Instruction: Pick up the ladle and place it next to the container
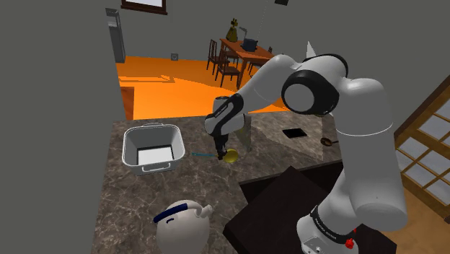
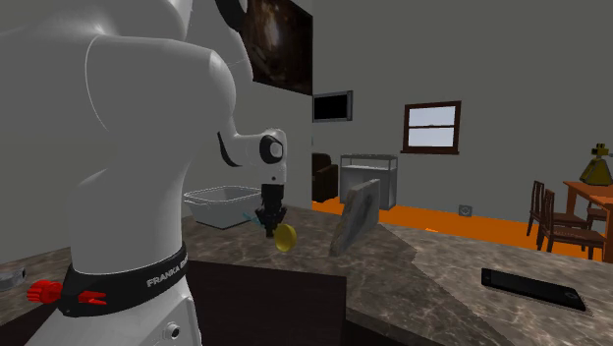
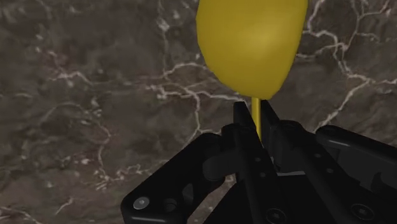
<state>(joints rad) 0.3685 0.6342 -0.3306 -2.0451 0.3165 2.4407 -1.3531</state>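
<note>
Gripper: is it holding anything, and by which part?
Yes: the gripper clasps the ladle by its thin yellow neck, just behind the bowl.

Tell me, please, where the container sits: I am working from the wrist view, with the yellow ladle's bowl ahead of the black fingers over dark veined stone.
Observer: The white square container with two side handles stands on the dark marbled counter, at the shoulder view's left of the black two-finger gripper and apart from it.
Operator: Thank you. Which way does the handle run behind the fingers?
Observer: The yellow ladle has a teal handle end, and it points toward the container.
Operator: Is anything close on the other side?
Observer: A grey slab stands tilted on the counter, at the second exterior view's right of the ladle.
</note>
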